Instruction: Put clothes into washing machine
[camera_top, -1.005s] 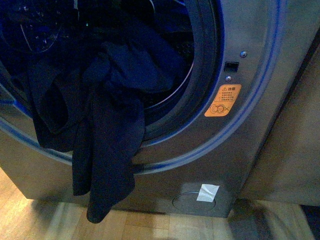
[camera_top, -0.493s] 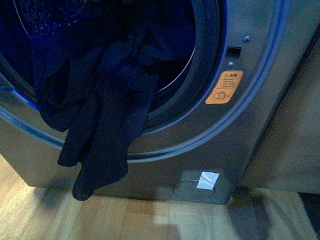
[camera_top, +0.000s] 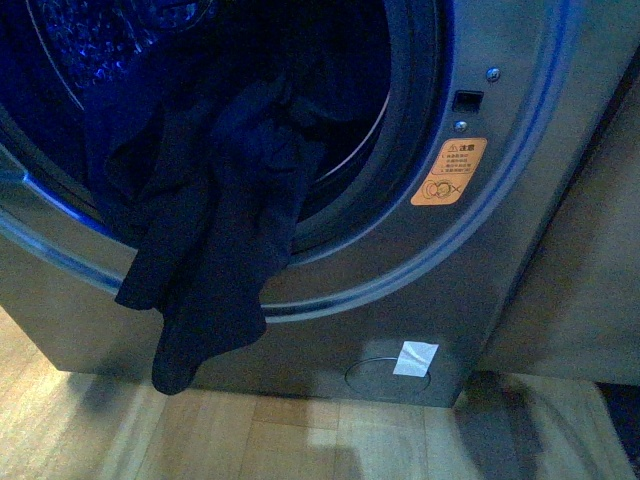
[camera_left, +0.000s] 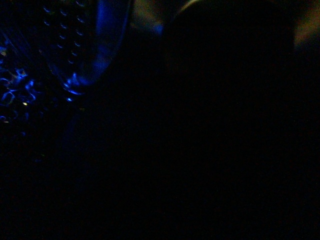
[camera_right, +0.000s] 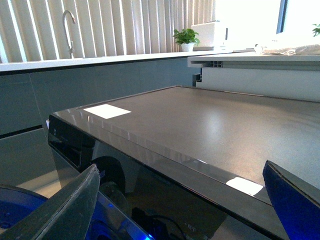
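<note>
Floor: we see pale wood floor (camera_top: 300, 440) under the washing machine (camera_top: 500, 200).
Drum: clothes (camera_top: 215, 230) half inside, draped over the rim, hanging down.
Right gripper (camera_right: 180, 200): fingers spread, empty.
Left gripper: view dark; we cannot tell.

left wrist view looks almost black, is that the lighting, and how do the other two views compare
Left wrist view: dark, but blue-lit holes of the drum show at the top left. Front view: dim with a blue cast; the clothes are a dark mass, yet the washing machine and its orange sticker are clear. Right wrist view: bright daylight, overexposed at the window, the right gripper's fingertips soft and close.
</note>
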